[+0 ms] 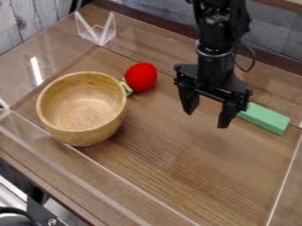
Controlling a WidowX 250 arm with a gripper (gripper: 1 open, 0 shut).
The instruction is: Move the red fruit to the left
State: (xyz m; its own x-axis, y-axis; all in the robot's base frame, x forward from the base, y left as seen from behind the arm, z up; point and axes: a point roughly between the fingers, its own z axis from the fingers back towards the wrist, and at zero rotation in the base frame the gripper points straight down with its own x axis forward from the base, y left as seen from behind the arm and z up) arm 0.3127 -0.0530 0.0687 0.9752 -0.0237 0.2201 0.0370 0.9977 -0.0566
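Red fruit (140, 78) well apart from the spread, unladen claw (204, 113). Apparently still to do: grasp, leftward transfer, release.

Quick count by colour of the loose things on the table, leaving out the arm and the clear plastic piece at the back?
Red: 1, the fruit
Green: 1, the flat block
Tan wood: 1, the bowl
Total: 3
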